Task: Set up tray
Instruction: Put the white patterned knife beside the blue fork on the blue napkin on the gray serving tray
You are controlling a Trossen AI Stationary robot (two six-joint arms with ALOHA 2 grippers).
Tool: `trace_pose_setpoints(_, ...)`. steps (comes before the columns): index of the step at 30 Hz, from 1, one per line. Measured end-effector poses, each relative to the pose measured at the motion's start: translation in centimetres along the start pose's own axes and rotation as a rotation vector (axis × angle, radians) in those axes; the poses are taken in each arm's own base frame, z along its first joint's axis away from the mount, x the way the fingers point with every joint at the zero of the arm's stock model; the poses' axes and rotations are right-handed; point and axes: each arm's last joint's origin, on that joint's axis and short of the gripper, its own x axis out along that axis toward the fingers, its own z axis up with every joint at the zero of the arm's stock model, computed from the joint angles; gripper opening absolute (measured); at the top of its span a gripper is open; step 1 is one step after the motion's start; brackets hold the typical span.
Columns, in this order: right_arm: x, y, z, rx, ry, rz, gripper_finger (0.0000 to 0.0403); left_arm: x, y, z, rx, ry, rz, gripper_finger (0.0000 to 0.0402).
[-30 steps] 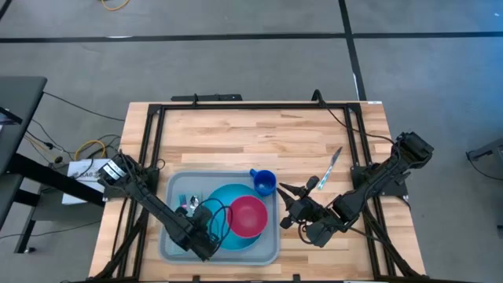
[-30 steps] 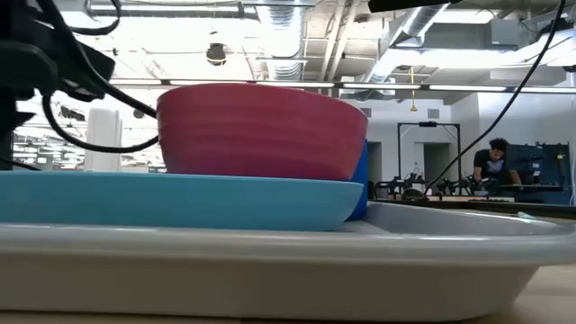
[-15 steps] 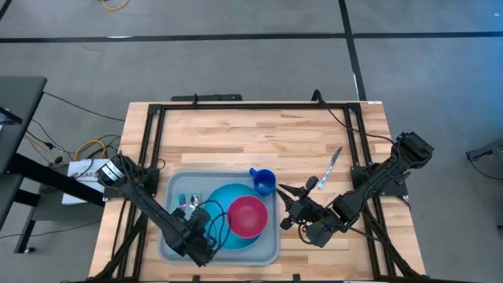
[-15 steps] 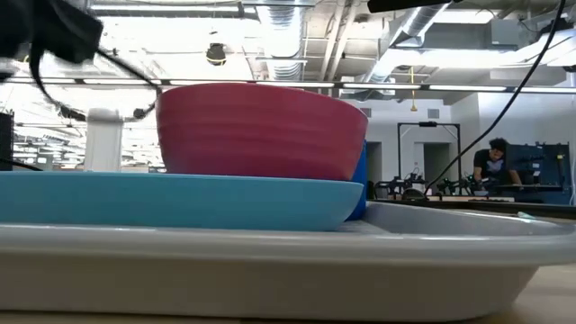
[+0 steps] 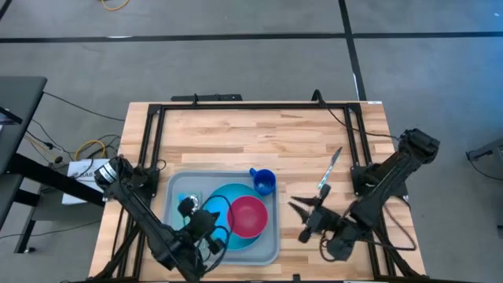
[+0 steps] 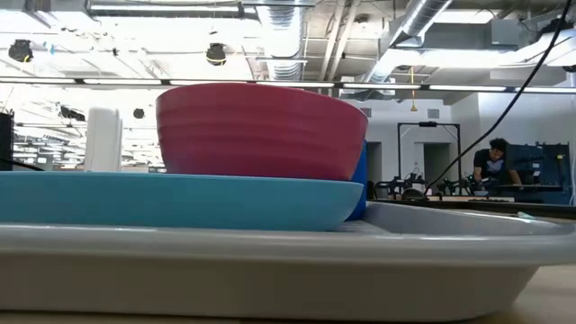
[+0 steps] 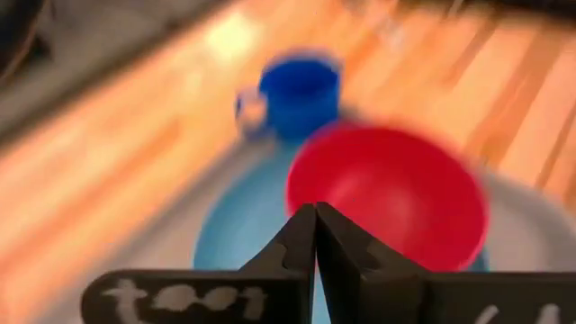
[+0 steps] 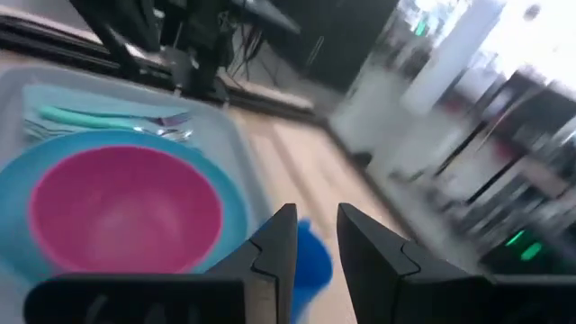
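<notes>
high view: overhead, straight down, far; whole table (image 5: 236, 134), both arms, floor around.
low view: table-top height, level, very near tray (image 6: 270, 261) rim; red bowl (image 6: 261, 130) on blue plate (image 6: 180, 200) fills frame, room behind.
left wrist view: close, blurred, looks down on bowl, plate, blue cup (image 7: 297, 94).
right wrist view: close, oblique over same bowl and plate.
shared by all four: bowl, plate.

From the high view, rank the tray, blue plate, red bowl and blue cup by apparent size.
1. tray
2. blue plate
3. red bowl
4. blue cup
</notes>
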Motion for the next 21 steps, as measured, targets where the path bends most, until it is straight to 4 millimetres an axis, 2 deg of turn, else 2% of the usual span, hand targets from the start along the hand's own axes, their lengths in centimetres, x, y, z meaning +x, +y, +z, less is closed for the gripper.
trace_pose_setpoints(4, -0.9, -3.8, -1.5, 0.181, 0.192, 0.071, 0.0077, -0.1, -0.3, 0.6, 0.128, -0.189, 0.007, 0.0)
trace_pose_setpoints(6, -0.9, -6.0, -2.6, 0.277, 0.338, 0.041, 0.0077, 0.3, -0.2, 1.0, 0.192, -0.213, 0.031, 0.0002)
trace_pose_setpoints(9, -0.5, -8.0, -4.3, 0.378, 0.535, -0.057, 0.0077, 1.3, -0.2, 1.7, 0.237, -0.204, 0.061, 0.0013)
trace_pose_setpoints(14, 0.5, -8.7, -6.4, 0.38, 0.763, -0.099, 0.0077, 3.7, 0.3, 3.1, 0.267, -0.114, 0.11, 0.0052)
trace_pose_setpoints(21, 2.5, -8.8, -8.6, 0.512, 0.911, -0.259, 0.0077, 7.2, 1.2, 5.3, 0.176, -0.037, 0.171, 0.0095)
